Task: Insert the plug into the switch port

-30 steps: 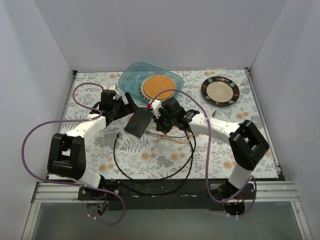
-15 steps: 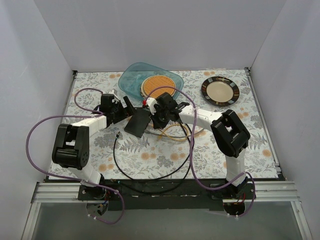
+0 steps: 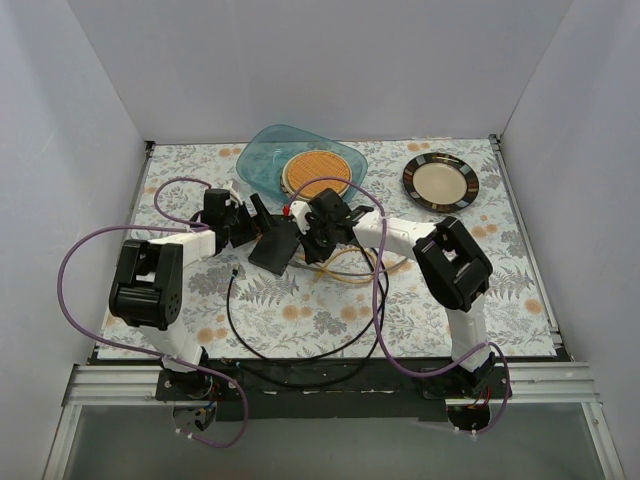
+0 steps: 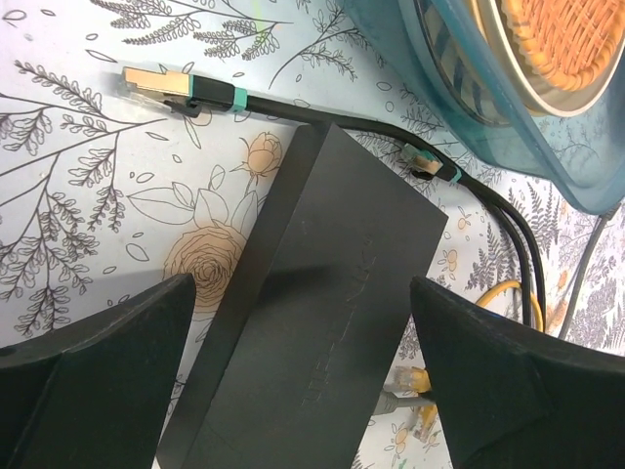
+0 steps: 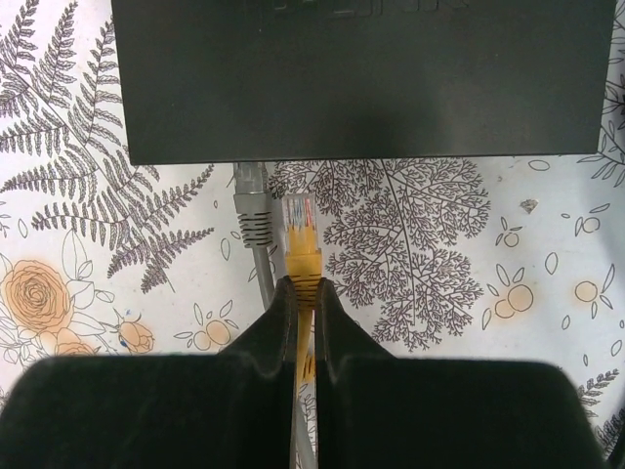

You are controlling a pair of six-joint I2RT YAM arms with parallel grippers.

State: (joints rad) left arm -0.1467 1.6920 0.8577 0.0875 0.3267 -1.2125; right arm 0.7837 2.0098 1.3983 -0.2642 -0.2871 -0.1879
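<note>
The switch [image 3: 277,246], a flat matte-black box, lies on the flowered table mid-left; it also shows in the left wrist view [image 4: 322,313] and the right wrist view [image 5: 361,78]. My left gripper [image 3: 256,218] is open, its fingers [image 4: 98,371] standing either side of the switch without touching it. My right gripper [image 3: 316,232] is shut on a yellow plug [image 5: 302,244], which points at the switch's near edge with a small gap left. A grey plug [image 5: 252,210] beside it sits in the switch edge.
A teal tray [image 3: 262,160] holding a woven mat stands just behind the switch. A dark-rimmed plate [image 3: 441,182] is at the back right. Black cables with gold plugs [image 4: 161,83] lie behind the switch. A black cable loop [image 3: 300,352] and a yellow cable [image 3: 352,272] lie in front.
My right gripper has moved down near the switch with the yellow plug in it, its arm folding in. The left arm has folded back; its gripper stays at the switch.
</note>
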